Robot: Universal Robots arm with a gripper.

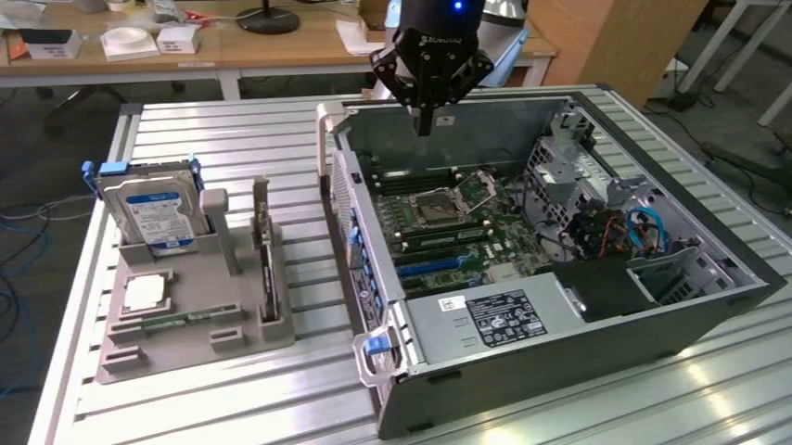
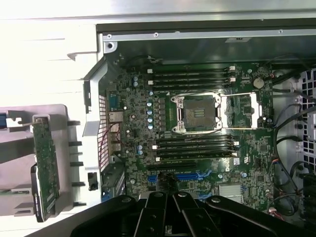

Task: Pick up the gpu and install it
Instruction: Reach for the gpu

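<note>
a: spotted the gripper [image 1: 425,125]?
b: yes, upper middle of the exterior view, hanging over the far end of the open computer case [image 1: 557,380]; closed right up, fingertips together, nothing held

a: and found the gpu [image 1: 263,246]?
b: left of centre in the exterior view, standing on edge in a slot of the grey holder [image 1: 173,357], just to the exterior view's right of the hard drive [image 1: 151,211]; not picked up yet, not touched

a: well apart from the gripper, then?
b: well apart, yes; lies toward the exterior view's left and lower in the frame from the fingertips, with the case's side wall in between

a: long axis?
b: runs from upper to lower in the exterior view, roughly parallel to that side wall; thin top edge facing up

a: anything from the wrist view?
b: looks straight down on the motherboard [image 2: 133,118] and its open processor socket [image 2: 197,113]; catches the gpu [image 2: 45,168] outside the case, lengthwise along the wall

a: judged progress?
b: barely begun, going by gpu in holder and empty grip
</note>
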